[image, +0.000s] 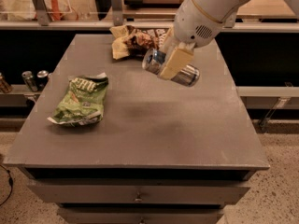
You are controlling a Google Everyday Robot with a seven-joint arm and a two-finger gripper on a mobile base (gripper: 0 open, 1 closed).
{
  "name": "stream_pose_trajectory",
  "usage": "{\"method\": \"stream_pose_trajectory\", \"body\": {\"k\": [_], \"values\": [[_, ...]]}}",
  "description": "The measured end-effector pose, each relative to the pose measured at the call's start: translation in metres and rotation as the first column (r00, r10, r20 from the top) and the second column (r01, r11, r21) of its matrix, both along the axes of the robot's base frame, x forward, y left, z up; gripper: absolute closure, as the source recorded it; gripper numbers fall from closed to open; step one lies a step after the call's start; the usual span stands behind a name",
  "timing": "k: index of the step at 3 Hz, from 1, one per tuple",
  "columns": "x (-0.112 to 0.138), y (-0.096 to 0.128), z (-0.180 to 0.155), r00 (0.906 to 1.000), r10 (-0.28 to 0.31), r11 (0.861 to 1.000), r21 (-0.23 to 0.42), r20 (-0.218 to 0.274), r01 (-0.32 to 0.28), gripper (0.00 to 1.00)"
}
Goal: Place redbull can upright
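A grey table [140,143] is filling the frame, with open surface stretching from its centre to the front edge. The white arm [212,8] is reaching in from the upper right, its gripper [173,65] clamping the redbull can [188,75] sideways in the air, right of centre. A green snack bag [81,101] is lying near the left edge, a crumpled bag [131,41] is sitting at the far edge, and three small dark cans [35,80] are standing off the table at far left.

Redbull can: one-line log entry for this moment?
gripper: shut on redbull can | can: sideways, in air above table | upright placement: not yet done
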State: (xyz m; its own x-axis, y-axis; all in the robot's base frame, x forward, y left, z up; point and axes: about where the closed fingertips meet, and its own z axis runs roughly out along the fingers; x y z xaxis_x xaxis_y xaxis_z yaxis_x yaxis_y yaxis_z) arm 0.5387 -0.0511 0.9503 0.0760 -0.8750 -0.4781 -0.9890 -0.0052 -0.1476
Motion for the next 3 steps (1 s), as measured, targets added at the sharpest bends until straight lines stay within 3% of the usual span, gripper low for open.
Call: {"method": "stream_pose_trajectory", "body": {"k": [1,2,3], "values": [[-0.001,-0.001,0.016,0.9995,0.018,0.976,0.216,-0.025,-0.012,1.00],[-0.011,0.006,0.031,0.9989,0.027,0.907,0.420,-0.039,-0.008,1.00],[-0.024,0.020,0.037,0.9959,0.065,0.818,0.575,-0.064,-0.016,1.00]]}}
